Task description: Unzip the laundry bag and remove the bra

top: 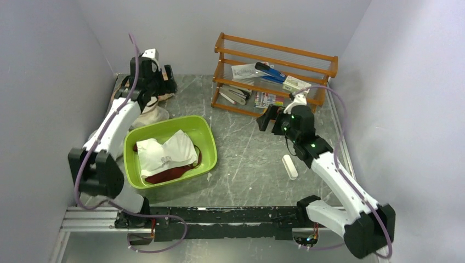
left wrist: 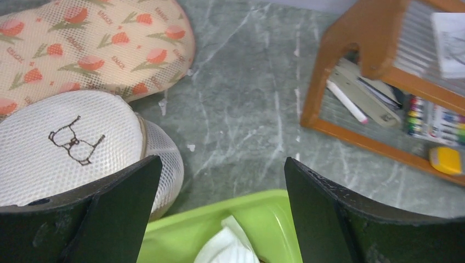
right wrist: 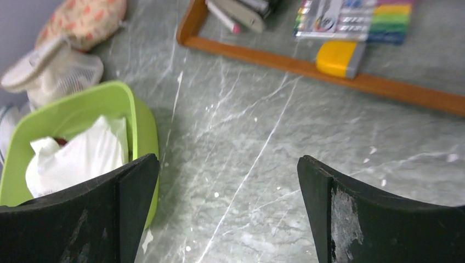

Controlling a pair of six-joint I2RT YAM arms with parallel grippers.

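**Left pincer to the white dome's rim, clear of the peach bag**

My left gripper (left wrist: pixel 222 164) is spread wide with nothing between its fingers. It hangs over the far left part of the table, just above the far rim of the green basin (left wrist: pixel 181 227). My right gripper (right wrist: pixel 227 161) is equally wide and empty, over bare table between the basin and the wooden rack (right wrist: pixel 329 68).

One bag (left wrist: pixel 93 49) lies flat on the table in the far left corner, beyond the basin. It is peach with red-orange flower prints. The white mesh laundry bag (left wrist: pixel 71 142) with the bra drawing sits against its near edge, right beside one of my left fingers.

I judge this to be the approach, with nothing unzipped yet. To do it well, I'd steer the left wrist toward the white dome, clear of the peach bag, so I don't nudge the wrong bag. I can't make out the zipper pull in any view, so I'd search along the rim before descending. The pouch looks soft and light and will likely slide when tugged. I'd therefore bring the right arm across to pin one lobe, keeping it clear of the basin wall on the way
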